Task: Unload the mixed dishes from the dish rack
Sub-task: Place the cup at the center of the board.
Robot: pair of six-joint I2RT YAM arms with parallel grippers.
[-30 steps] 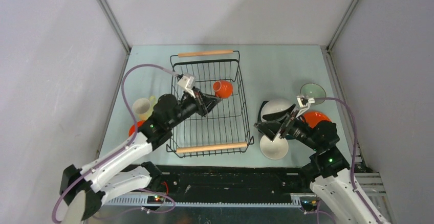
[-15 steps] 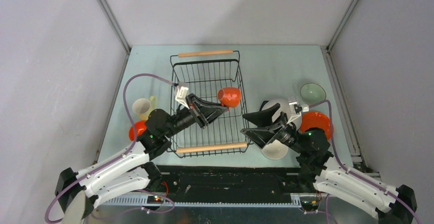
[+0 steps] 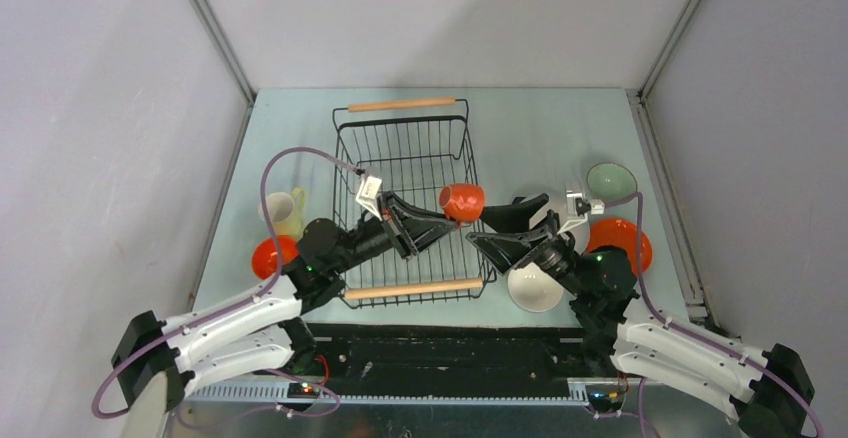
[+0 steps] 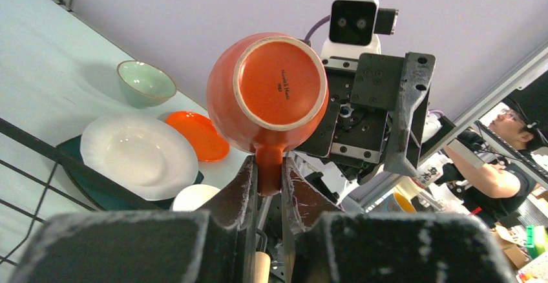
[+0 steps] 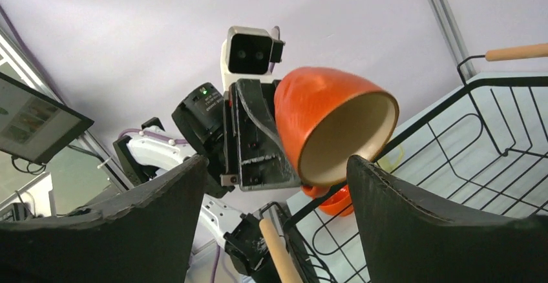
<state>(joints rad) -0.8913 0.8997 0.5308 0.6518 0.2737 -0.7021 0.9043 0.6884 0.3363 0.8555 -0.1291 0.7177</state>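
Left gripper [image 3: 448, 218] pinches the orange cup [image 3: 461, 201] by its handle, jaws narrow, with the cup tipped sideways above the dish rack's [image 3: 413, 288] right rim. Right gripper [image 3: 478, 226] hovers just outside that rim, jaws spread wide around the cup's mouth. Contact unclear.

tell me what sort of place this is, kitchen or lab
Most likely a robotics lab test cell, not a kitchen: grey panel walls box in a table, a left arm and right arm are bolted at its edge, and the wrist views show a monitor and a person beyond.
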